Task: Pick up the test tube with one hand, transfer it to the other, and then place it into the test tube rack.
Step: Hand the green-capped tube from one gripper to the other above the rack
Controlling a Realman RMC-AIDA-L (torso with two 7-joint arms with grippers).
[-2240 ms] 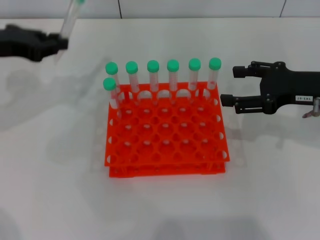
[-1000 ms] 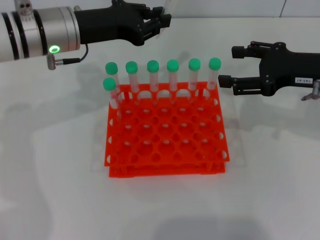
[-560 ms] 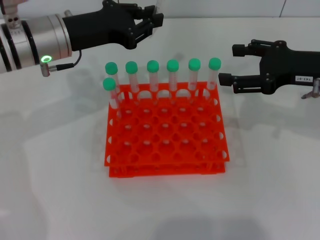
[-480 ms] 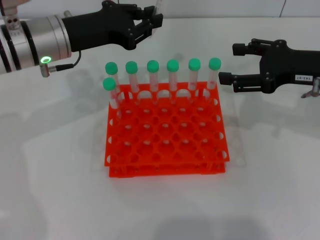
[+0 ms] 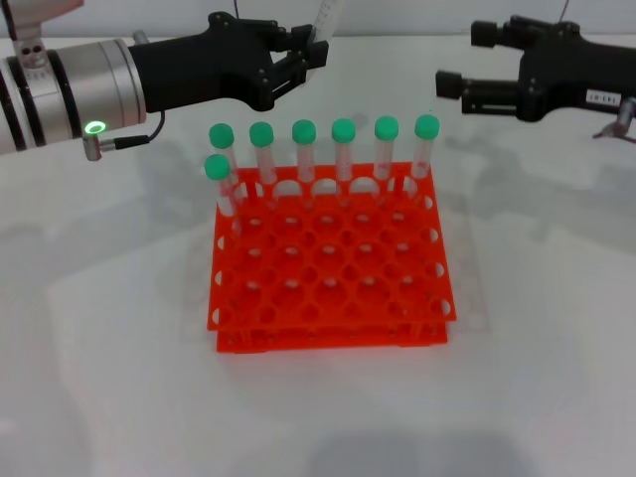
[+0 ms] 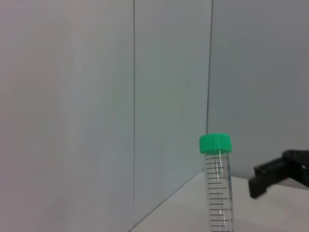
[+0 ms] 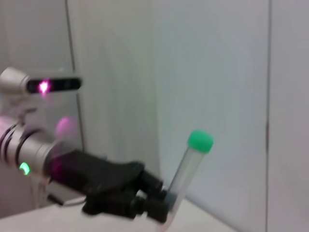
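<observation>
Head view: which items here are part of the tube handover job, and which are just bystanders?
In the job:
- test tube, held in the left end effector
- right end effector, open, off to the right
- test tube rack

Bystanders:
- seven capped tubes already standing in the rack
- white table

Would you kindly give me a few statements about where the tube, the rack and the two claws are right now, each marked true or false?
1. The left claw holds the test tube clear of the rack. True.
2. The test tube rack holds seven green-capped tubes. True.
3. The right claw is shut on a tube. False: it is open and empty, off to the rack's far right.
4. The held tube's cap points down. False: the cap is on top.
5. The rack's front rows are full. False: the tubes stand along its far edge only.
</observation>
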